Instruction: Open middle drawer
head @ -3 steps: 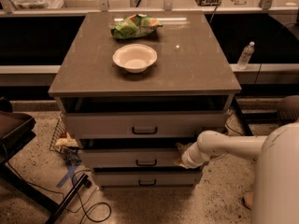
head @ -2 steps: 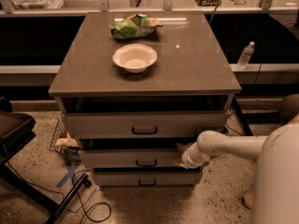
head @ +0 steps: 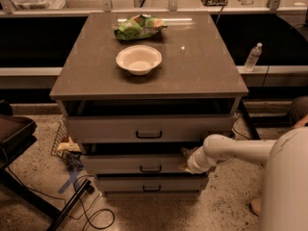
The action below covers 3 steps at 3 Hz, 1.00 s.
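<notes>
The cabinet has three pale grey drawers, each with a small dark bar handle. The middle drawer sits between the taller top drawer and the lowest drawer. A dark gap shows above its front, and its handle is at the centre. My white arm reaches in from the right. My gripper is at the right end of the middle drawer's top edge, against the front and well right of the handle.
A white bowl and a green bag lie on the cabinet's brown top. A water bottle stands at the right. A dark chair, a wire basket and cables are on the floor at the left.
</notes>
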Motion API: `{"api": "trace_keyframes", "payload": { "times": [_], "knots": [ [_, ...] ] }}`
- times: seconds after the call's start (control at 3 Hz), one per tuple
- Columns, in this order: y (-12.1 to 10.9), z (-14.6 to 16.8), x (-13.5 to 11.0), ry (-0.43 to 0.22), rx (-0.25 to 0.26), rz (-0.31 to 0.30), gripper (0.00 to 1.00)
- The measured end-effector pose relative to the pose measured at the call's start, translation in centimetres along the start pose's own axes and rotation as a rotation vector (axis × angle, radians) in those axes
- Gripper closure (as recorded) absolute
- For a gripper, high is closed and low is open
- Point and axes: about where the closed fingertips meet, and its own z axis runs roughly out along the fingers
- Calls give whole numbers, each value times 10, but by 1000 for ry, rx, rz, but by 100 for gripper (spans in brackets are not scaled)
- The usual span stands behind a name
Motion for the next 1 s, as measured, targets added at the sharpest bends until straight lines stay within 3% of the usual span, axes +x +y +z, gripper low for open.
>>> {"api": "trace_keyframes", "payload": {
  "times": [1.0],
  "knots": [
    [0, -1, -1, 0, -1, -1, 98]
  ]
}}
